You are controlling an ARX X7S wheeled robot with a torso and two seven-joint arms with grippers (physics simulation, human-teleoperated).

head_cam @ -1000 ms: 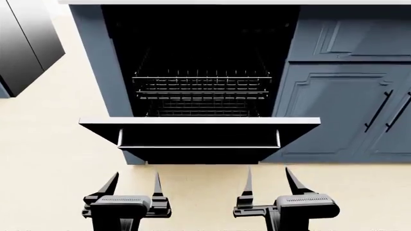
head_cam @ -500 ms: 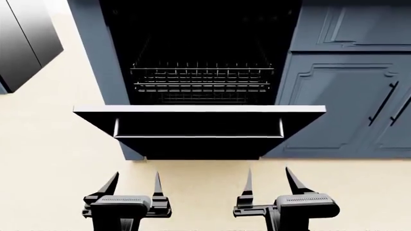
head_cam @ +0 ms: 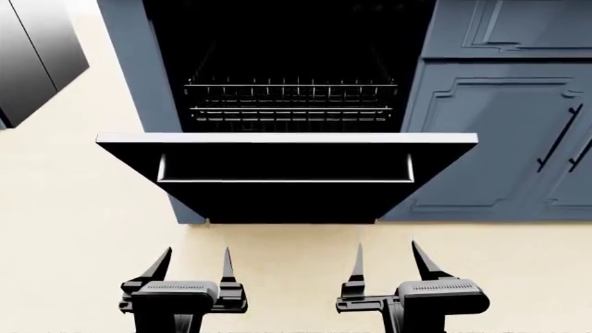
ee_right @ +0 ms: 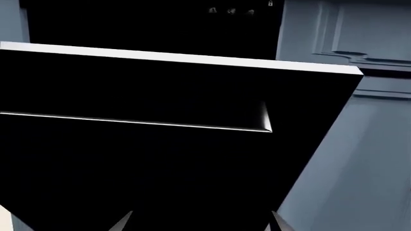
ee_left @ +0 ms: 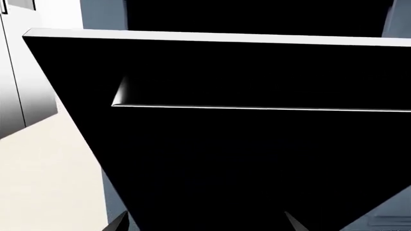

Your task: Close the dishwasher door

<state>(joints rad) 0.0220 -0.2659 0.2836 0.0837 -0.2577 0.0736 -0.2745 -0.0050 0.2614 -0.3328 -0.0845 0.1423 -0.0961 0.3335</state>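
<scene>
The dishwasher door (head_cam: 287, 198) is a wide glossy black panel with a silvery top edge, hanging partly open and tilted toward me. Its long recessed handle (head_cam: 285, 180) runs across it. The door fills the left wrist view (ee_left: 244, 159) and the right wrist view (ee_right: 147, 173). My left gripper (head_cam: 196, 263) is open and empty, below and short of the door's lower left. My right gripper (head_cam: 389, 260) is open and empty, below the door's lower right. Neither touches the door. Only the fingertips show in the wrist views.
Wire racks (head_cam: 290, 97) sit inside the dark dishwasher cavity. Blue-grey moulded cabinet doors (head_cam: 500, 139) with slim black handles stand to the right. A tall dark glossy panel (head_cam: 32, 55) is at the far left. Beige floor (head_cam: 65, 229) lies under the grippers.
The dishwasher and door have grown larger and shifted up in the head view, so the view has come nearer. Both grippers keep the same place and stay open.
</scene>
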